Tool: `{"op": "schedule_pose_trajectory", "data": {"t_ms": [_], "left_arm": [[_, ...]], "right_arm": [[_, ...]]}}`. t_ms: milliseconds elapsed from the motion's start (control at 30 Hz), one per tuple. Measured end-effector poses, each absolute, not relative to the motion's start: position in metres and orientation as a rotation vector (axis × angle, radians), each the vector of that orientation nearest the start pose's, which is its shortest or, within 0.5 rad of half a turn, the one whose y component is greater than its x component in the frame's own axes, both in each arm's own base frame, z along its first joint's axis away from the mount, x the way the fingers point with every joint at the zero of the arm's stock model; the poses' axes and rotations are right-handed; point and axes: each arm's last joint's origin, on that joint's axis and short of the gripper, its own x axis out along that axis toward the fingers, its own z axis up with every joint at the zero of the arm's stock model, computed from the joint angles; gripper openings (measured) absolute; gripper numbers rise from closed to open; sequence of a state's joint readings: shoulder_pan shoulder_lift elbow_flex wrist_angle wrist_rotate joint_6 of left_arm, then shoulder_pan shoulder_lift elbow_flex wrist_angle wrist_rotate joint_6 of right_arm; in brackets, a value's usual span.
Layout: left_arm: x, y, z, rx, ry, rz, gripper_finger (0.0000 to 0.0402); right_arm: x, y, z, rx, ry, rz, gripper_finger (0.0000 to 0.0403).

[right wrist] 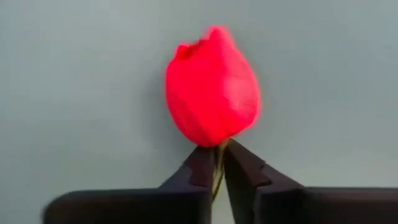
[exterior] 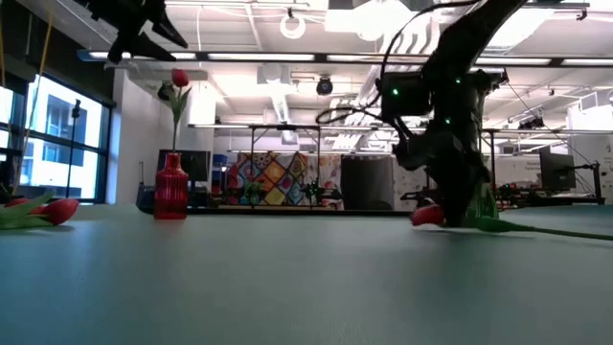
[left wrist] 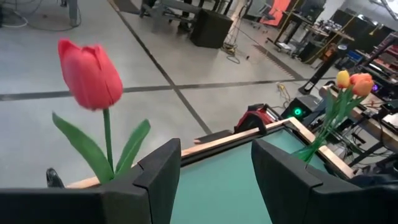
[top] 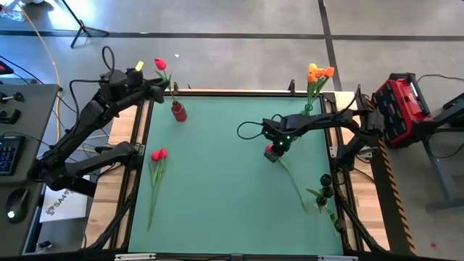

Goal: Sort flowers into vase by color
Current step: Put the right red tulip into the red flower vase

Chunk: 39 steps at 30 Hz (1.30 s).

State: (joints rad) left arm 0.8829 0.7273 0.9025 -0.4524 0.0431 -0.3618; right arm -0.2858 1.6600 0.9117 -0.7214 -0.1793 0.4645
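red tulip [right wrist: 212, 93] lying on mat, stem pinched in my right fingers | two red tulips [top: 157, 155] lying left | one upright in red vase [top: 178, 112]

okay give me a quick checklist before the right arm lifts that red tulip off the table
1. Right hand shut on the red tulip, on the stem just below the head: ok.
2. Tulip's stem lies free on the mat, nothing on it: ok.
3. Red vase upright, one red flower already in it: ok.
4. Left hand open, up by the red vase, possibly in the way: not ok.
5. Room left in the vase neck: cannot tell.
6. Two loose red tulips lie off the path: ok.
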Motion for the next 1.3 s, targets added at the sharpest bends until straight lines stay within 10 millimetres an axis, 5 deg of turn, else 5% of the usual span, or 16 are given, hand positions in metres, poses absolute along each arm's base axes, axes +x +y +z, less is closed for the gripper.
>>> {"op": "schedule_pose_trajectory", "data": {"t_ms": [267,600,1033,1300], "left_arm": [[0.089,0.105,0.381,-0.439,0.06,0.848,0.0186],[0.101,0.097,0.39,-0.462,0.048,0.677,0.0186],[0.17,0.096,0.39,-0.41,0.011,0.42,0.0186],[0.216,0.102,0.38,-0.346,-0.024,0.335,0.0186]], "right_arm": [[0.295,-0.081,0.19,0.634,1.256,-0.298,0.0006],[0.342,-0.105,0.305,0.442,0.819,-0.186,0.0002],[0.35,-0.128,0.427,0.218,0.249,-0.148,0.0001],[0.345,-0.13,0.454,0.2,0.125,-0.149,0.0]]}}
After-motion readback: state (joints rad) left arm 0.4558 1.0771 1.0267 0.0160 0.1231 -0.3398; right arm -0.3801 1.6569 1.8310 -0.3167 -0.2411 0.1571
